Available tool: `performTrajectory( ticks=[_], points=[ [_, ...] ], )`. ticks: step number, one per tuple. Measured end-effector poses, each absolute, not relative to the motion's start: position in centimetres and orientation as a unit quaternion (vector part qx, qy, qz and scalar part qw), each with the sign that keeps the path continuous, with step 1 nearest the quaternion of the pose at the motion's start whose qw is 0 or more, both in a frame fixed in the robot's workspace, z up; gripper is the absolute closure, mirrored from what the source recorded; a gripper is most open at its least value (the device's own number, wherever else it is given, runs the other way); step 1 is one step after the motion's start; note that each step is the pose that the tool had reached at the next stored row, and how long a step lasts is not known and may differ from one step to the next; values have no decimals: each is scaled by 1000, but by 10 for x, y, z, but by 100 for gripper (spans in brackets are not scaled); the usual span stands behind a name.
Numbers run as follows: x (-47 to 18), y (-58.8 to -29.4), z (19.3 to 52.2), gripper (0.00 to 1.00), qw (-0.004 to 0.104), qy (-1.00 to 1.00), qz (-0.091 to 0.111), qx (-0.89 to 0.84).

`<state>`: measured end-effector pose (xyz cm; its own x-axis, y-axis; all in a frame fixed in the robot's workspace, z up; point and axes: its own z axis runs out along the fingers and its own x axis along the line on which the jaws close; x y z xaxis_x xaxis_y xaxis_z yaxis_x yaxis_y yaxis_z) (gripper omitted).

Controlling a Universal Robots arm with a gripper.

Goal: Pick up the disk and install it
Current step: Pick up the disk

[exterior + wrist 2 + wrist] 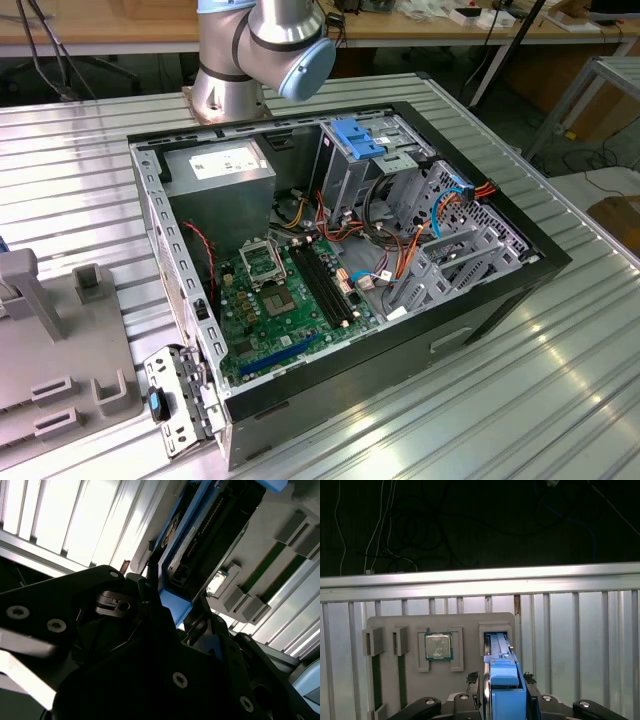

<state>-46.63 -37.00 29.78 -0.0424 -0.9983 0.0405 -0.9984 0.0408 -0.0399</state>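
In both wrist views the disk [503,690] [200,535] stands on edge, a dark body in a bright blue carrier frame. Its far end sits in a slot of the grey parts holder [440,622]. My gripper [501,678] [172,607] straddles the near end, with one black finger [473,678] against each flat side of the blue frame, shut on it. The open computer case [340,250] lies on the table in the exterior view, with its grey drive cage [345,175] at the far side.
A blue bracket [355,138] tops the drive cage. A processor chip [438,646] rests in the holder beside the disk's slot. Cables [400,250] and the motherboard [280,300] fill the case. The arm's base [225,85] stands behind the case on the ribbed metal table [500,400].
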Motion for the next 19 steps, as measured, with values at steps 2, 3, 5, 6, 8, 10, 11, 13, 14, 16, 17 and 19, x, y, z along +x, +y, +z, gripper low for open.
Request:
performTrajectory(
  ticks=[2, 3, 5, 6, 8, 10, 11, 13, 14, 16, 17, 19],
  points=[
    [-466, -370, 298, 55, 1, -722, 28, 691],
    [-466, -370, 298, 55, 1, -722, 28, 691],
    [-466, -370, 299, 55, 1, -724, 28, 690],
    [-466, -370, 299, 55, 1, -724, 28, 689],
    [-466, -369, 299, 55, 1, -731, 28, 682],
    [-466, -369, 299, 55, 1, -732, 28, 681],
    [-466, -369, 299, 55, 1, -732, 28, 681],
    [-466, -369, 299, 55, 1, -732, 28, 681],
    [-467, -369, 299, 55, 1, -731, 28, 681],
    [-467, -369, 299, 55, 1, -731, 28, 681],
    [-467, -369, 299, 55, 1, -731, 28, 681],
    [-467, -369, 299, 55, 1, -731, 28, 681]
  ],
)
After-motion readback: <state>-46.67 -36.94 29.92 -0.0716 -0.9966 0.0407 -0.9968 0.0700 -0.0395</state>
